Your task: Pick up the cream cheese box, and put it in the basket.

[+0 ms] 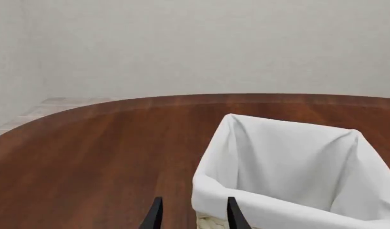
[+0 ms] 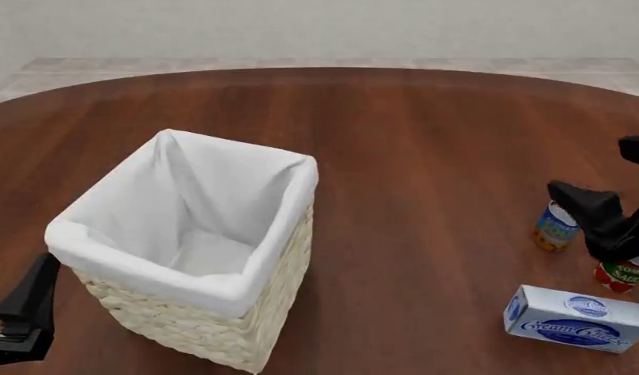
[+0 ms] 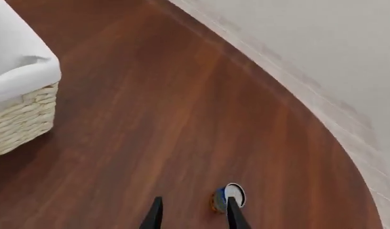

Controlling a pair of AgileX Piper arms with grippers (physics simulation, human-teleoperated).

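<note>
The cream cheese box (image 2: 576,319) lies flat on the table (image 2: 424,156), well apart from the basket (image 2: 194,250), and the right gripper (image 3: 191,214), open and empty, could bump the two cans (image 2: 556,226) beside it.

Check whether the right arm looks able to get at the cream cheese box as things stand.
Probably yes. The cream cheese box lies in the open on the table's right side, just near of the right gripper, whose jaws are open; nothing covers it, though the red can stands close.
</note>
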